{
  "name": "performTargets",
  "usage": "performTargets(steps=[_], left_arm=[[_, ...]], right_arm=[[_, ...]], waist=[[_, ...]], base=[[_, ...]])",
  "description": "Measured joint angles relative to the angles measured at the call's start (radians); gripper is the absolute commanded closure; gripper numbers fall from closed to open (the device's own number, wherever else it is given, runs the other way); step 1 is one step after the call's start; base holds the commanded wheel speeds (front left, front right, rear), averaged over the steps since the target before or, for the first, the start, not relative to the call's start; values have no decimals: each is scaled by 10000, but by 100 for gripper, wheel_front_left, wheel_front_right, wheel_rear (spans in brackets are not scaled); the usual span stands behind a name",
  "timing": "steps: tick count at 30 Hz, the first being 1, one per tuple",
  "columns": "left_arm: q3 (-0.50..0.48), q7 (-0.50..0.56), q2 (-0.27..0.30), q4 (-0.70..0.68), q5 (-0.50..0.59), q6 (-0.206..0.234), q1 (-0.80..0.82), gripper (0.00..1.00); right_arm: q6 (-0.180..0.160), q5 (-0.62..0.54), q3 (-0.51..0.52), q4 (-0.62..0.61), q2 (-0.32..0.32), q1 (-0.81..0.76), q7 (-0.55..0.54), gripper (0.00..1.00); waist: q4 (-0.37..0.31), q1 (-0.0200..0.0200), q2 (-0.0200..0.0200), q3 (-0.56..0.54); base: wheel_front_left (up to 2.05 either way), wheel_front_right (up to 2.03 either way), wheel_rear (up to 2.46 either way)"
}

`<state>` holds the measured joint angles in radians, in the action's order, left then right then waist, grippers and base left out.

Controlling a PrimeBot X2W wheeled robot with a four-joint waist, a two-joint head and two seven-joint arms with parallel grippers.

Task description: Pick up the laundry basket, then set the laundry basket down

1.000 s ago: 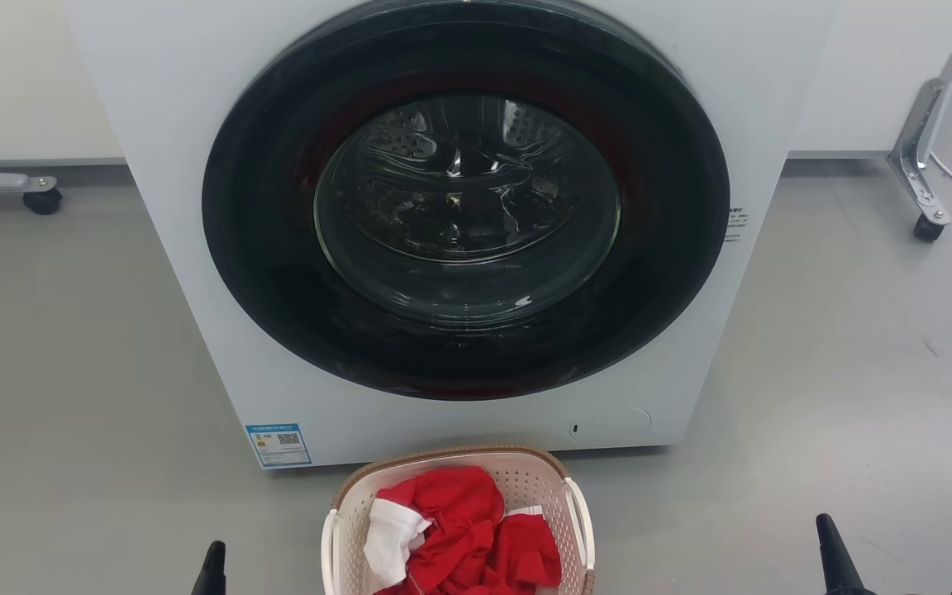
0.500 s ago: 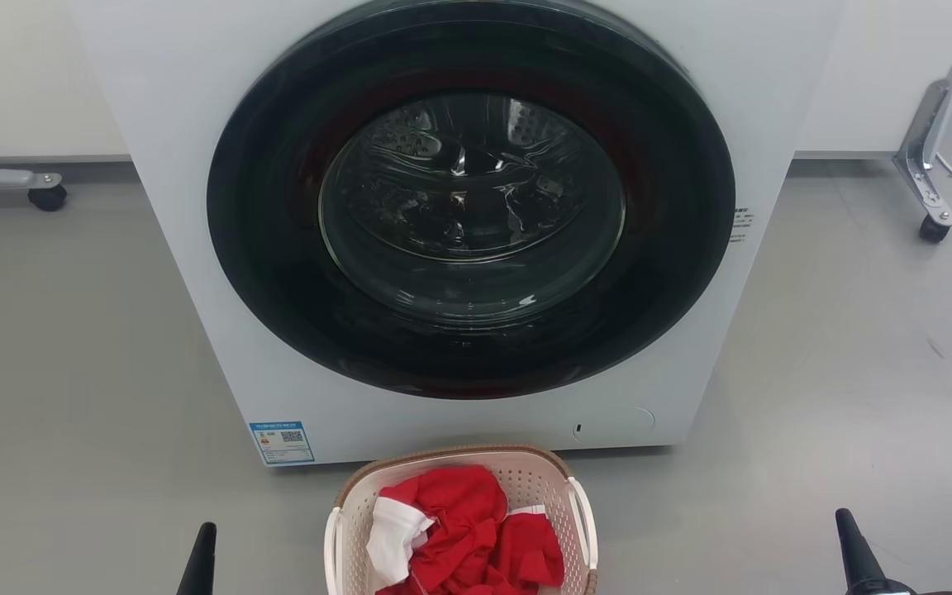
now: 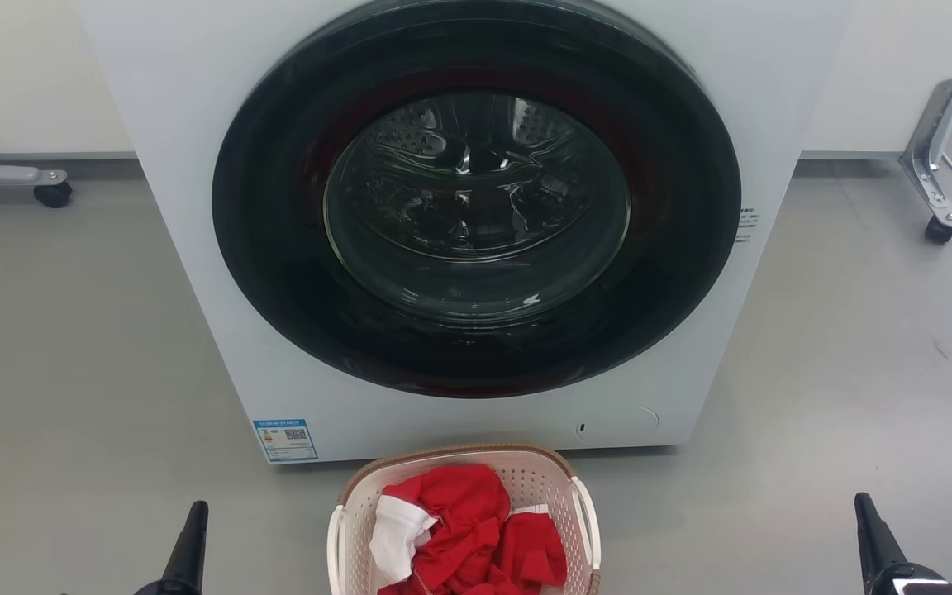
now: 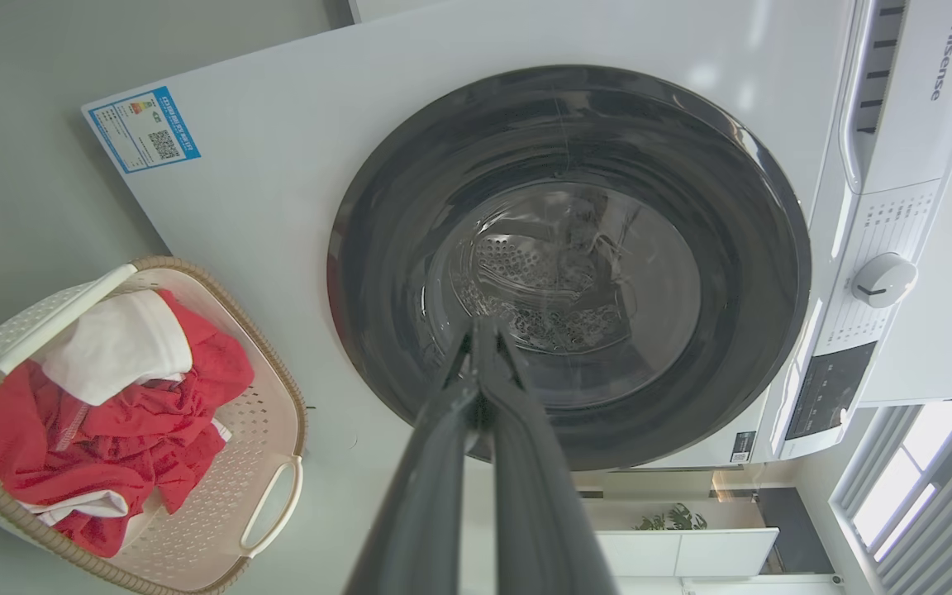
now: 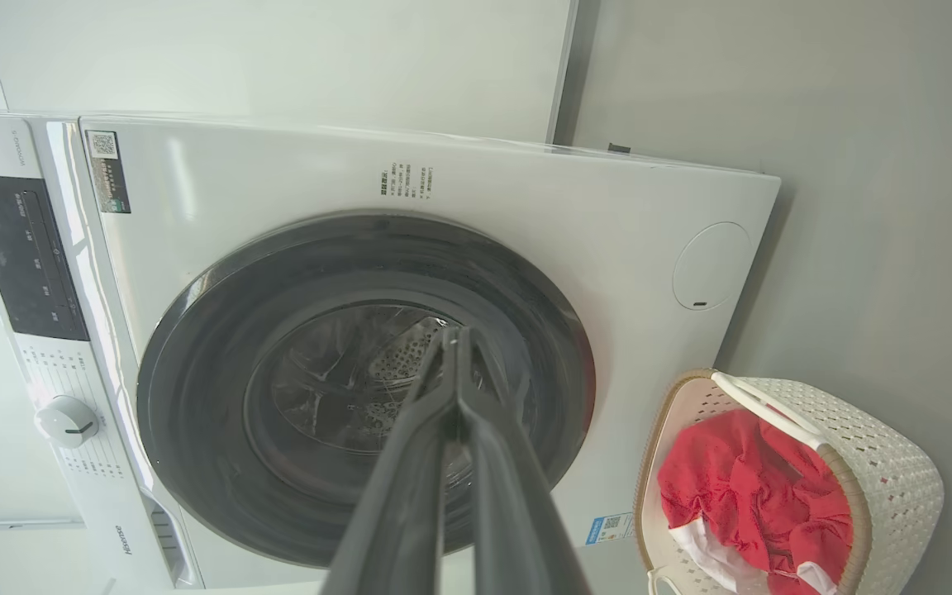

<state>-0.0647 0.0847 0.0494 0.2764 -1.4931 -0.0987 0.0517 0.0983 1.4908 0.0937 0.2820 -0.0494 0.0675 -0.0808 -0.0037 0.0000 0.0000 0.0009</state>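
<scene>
The laundry basket [image 3: 525, 479] stands on the grey floor just in front of the washer, at the bottom middle of the head view. It is cream-white, perforated, with a brown rim and white loop handles, and holds red and white clothes [image 3: 468, 529]. It also lies at the lower left of the left wrist view [image 4: 265, 430] and the lower right of the right wrist view [image 5: 881, 463]. My left gripper [image 3: 193, 516] rises at the lower left, well clear of the basket, shut and empty [image 4: 480, 326]. Off to the basket's right my right gripper [image 3: 864, 506] is likewise shut and empty [image 5: 453, 335].
A white front-loading washer [image 3: 195, 248] with a dark round door [image 3: 476, 198], closed, stands right behind the basket. Metal legs on castors stand at the far left [image 3: 53, 192] and far right [image 3: 939, 227]. Grey floor lies on both sides of the basket.
Both gripper tips stand higher and farther out from the basket than a second ago. The whole head picture has shifted slightly right. The basket rests in the same spot before the washer.
</scene>
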Motion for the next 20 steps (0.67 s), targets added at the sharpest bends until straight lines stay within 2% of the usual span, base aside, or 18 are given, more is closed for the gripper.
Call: performTargets(steps=[8, 20], left_arm=[[-255, 288, -61, 157, -984, -176, 252, 100], [-259, 288, -81, 163, -1076, -247, 277, 100]], right_arm=[[198, 1049, 374, 150, 38, 123, -324, 100], [209, 1049, 387, 159, 54, 244, -324, 100]], waist=[[37, 0, 1, 10], [37, 0, 0, 9]], base=[[0, 0, 0], [0, 0, 0]])
